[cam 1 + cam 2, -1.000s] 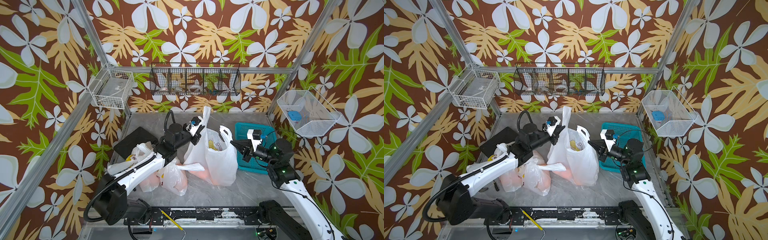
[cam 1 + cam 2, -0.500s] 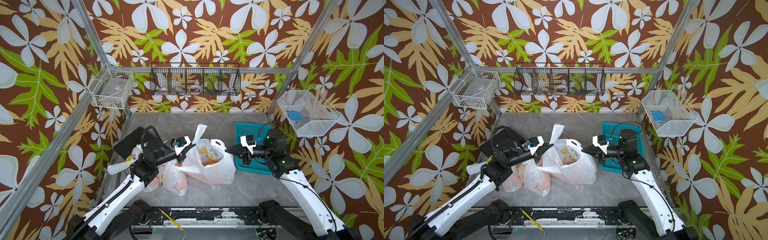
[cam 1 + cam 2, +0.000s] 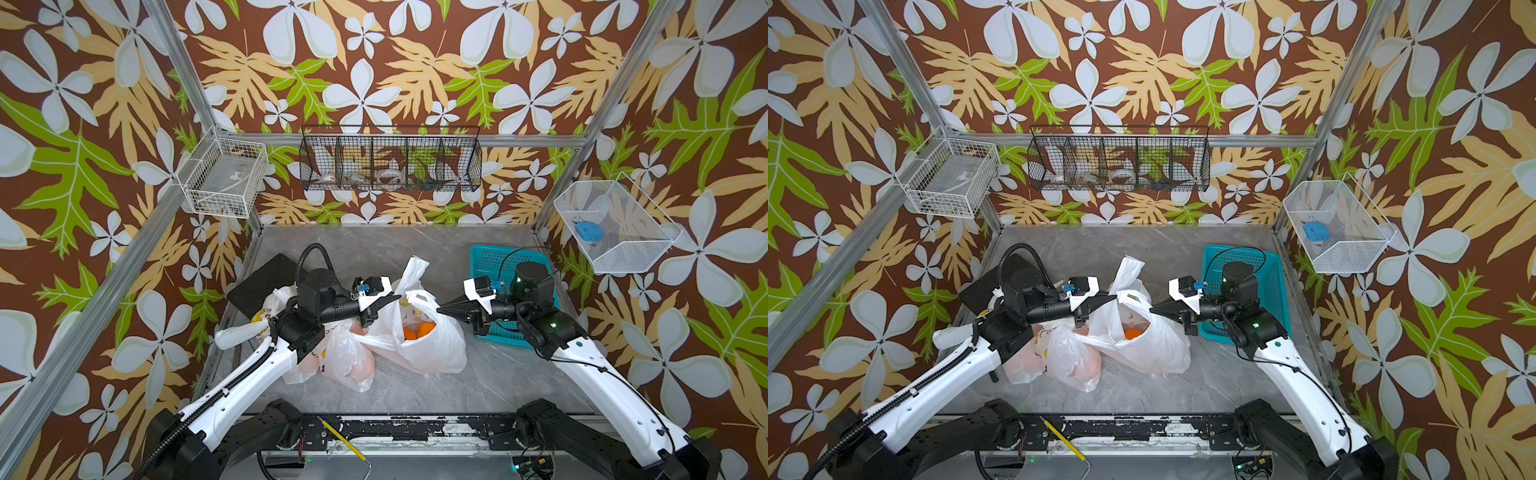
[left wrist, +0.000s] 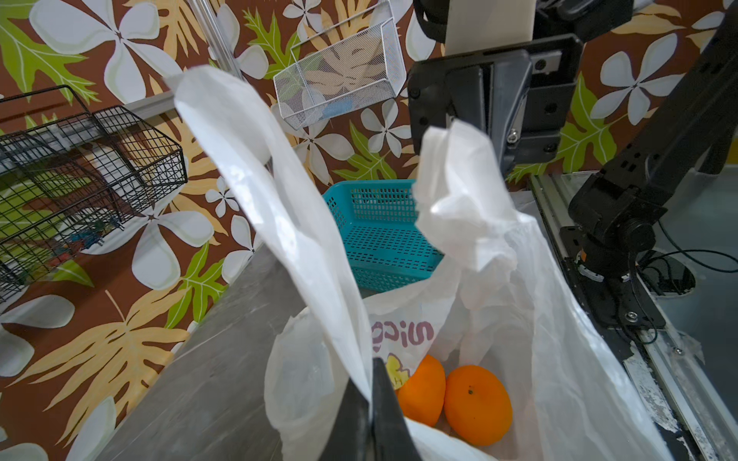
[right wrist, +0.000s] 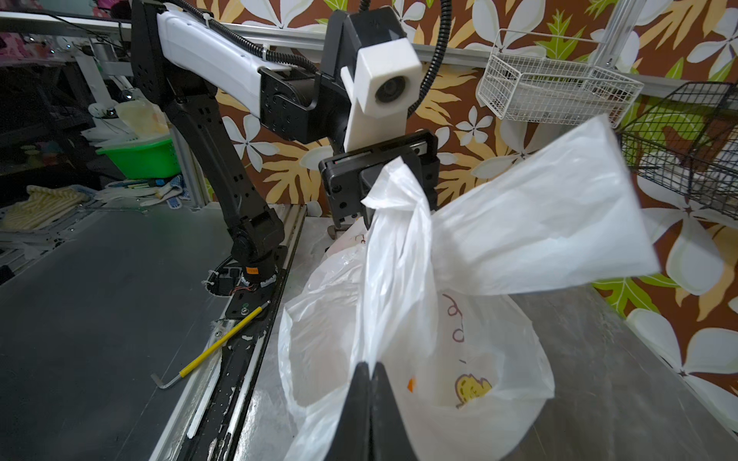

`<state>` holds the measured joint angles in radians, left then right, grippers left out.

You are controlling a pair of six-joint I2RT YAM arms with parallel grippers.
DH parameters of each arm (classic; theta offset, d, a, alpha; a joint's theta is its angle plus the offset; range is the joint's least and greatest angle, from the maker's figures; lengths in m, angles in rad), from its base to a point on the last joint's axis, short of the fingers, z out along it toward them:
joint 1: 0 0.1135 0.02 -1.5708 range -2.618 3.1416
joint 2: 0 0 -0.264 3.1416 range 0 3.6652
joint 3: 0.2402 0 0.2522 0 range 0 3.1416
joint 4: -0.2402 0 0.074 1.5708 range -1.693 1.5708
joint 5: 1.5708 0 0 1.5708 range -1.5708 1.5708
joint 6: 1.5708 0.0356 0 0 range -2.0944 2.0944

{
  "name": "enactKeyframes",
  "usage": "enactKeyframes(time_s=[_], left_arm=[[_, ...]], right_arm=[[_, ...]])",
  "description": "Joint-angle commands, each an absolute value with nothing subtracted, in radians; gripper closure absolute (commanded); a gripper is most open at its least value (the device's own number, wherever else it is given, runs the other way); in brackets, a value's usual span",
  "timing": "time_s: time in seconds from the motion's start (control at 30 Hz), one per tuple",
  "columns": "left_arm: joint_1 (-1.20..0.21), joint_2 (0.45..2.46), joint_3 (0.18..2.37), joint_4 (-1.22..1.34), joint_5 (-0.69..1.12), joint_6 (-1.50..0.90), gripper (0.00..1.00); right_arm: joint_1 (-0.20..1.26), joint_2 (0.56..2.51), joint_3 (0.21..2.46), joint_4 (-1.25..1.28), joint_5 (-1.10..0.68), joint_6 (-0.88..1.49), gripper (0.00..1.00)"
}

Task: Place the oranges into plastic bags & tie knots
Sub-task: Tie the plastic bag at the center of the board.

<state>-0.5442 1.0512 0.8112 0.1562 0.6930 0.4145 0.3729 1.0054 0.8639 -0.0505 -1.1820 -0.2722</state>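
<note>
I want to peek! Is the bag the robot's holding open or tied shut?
Open: the bag has no knot; two oranges show inside.

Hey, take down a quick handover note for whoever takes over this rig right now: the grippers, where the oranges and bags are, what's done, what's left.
Left gripper: jaws shut on one handle of the open plastic bag.
Right gripper: jaws shut on that bag's other handle.
Oranges: at least two lie in the open bag; orange shapes show through the two other bags beside it.
Teal basket: no oranges visible in it.
Done: fruit looks bagged; whether those two bags are knotted, I cannot tell.
Left: cross the held handles and tie the open bag's knot.
</note>
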Motion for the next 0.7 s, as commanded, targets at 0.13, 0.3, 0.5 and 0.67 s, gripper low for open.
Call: enactKeyframes(time_s=[0.13,0.3,0.5,0.67], left_arm=[[-0.543,1.068,0.821,0.21,0.788,0.45,1.0],[-0.542,1.084,0.821,0.217,0.855,0.5,1.0],[-0.543,1.081,0.809,0.247,0.883,0.521,1.0],[-0.543,1.081,0.808,0.252,0.889,0.535,1.0]], right_arm=[[0.434,1.083,0.88,0.126,-1.175,-0.186,1.0],[0.437,1.113,0.89,0.172,-1.174,-0.159,1.0],[0.437,1.152,0.891,0.183,-1.154,-0.149,1.0],[0.437,1.166,0.888,0.211,-1.148,-0.126,0.84]])
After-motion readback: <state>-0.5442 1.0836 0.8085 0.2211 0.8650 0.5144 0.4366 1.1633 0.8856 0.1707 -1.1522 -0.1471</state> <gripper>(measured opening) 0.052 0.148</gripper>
